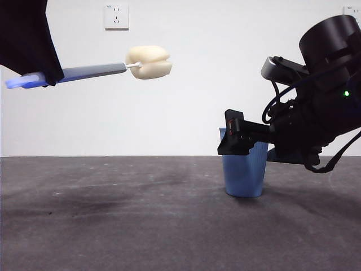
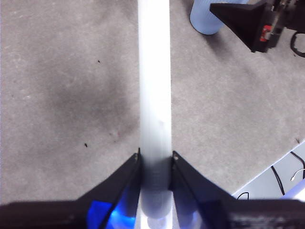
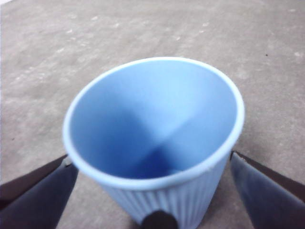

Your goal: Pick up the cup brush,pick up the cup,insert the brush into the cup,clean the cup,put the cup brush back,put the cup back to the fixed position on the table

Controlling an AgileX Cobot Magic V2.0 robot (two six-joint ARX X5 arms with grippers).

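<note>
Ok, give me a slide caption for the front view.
Left gripper holds the cup brush aloft while the right gripper closes in around the blue cup on the table.

Plain white wall (image 1: 186,107) behind; white socket plate (image 1: 116,16) high up; second plate (image 1: 351,11) at corner.

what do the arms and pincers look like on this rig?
Both arms are black. The right pincer has flat, wedge-shaped jaws with a small red mark near their base, a green LED on the body, a grey wrist camera and looping black cables. The left pincer has pointed black jaws, lit blue.
</note>
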